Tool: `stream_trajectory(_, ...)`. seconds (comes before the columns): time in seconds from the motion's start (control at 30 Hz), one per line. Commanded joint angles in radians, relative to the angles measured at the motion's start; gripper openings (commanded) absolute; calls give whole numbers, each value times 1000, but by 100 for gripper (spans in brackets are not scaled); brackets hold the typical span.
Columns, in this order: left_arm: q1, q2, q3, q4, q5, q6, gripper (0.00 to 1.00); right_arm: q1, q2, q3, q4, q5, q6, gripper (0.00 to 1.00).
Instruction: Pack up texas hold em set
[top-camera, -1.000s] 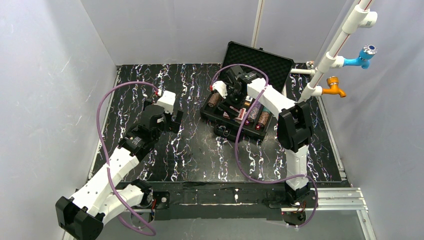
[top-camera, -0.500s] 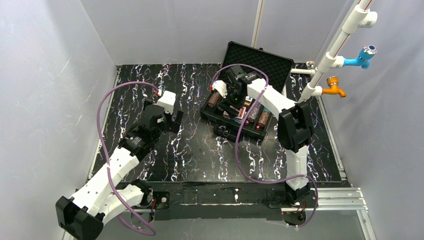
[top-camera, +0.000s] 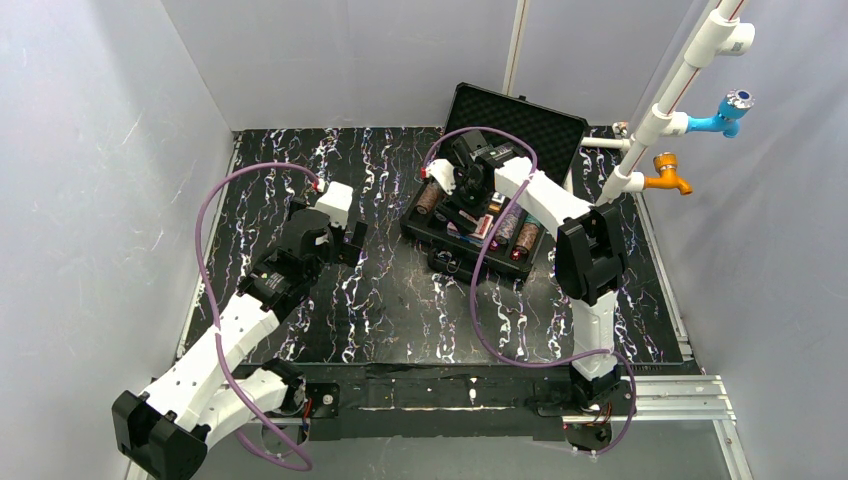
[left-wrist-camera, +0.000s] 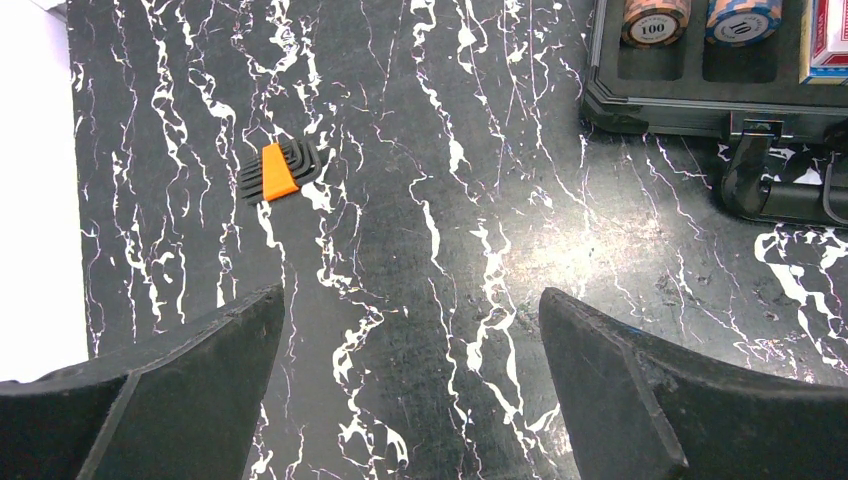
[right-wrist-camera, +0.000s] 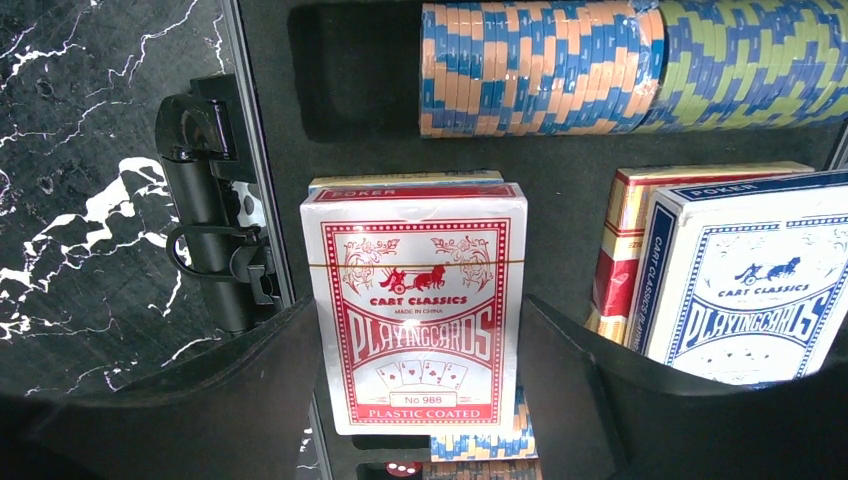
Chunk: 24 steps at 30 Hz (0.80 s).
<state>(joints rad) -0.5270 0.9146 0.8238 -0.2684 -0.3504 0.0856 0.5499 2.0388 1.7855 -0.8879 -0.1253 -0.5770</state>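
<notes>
On the black marbled table (top-camera: 400, 300) the case (top-camera: 530, 125) lies open, far right. Over it the right gripper (right-wrist-camera: 420, 340) clamps a red deck (right-wrist-camera: 415, 290). The left gripper (left-wrist-camera: 410, 320) hangs wide open, empty, well apart.

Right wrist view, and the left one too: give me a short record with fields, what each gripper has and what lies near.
right gripper: closed on the red card deck, above the case
beside it: blue card deck in the case
beyond it: row of poker chips
left gripper: open, empty, over the table
on table: hex key set
</notes>
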Motion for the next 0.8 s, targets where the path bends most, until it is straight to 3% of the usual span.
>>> stream_trajectory(0.0,-5,1,-11,8,4,4,99,-5,-38,10,-14,27,15,84)
stream_trajectory(0.03,-5,3,-11,7,4,3,99,-5,-40,14,-14,24,16,97)
stream_trajectory(0.07,-5,4,-12,7,7,4,100,-5,-43,21,-19,18,18,98)
stream_trajectory(0.4,-5,49,18,7,109,-42,99,1,-136,87,6,40,88,98)
stream_trajectory(0.57,-5,176,111,-9,210,-157,97,12,-201,68,216,121,303,98)
stream_trajectory(0.77,-5,354,199,36,257,-216,89,15,-275,-36,318,121,465,98)
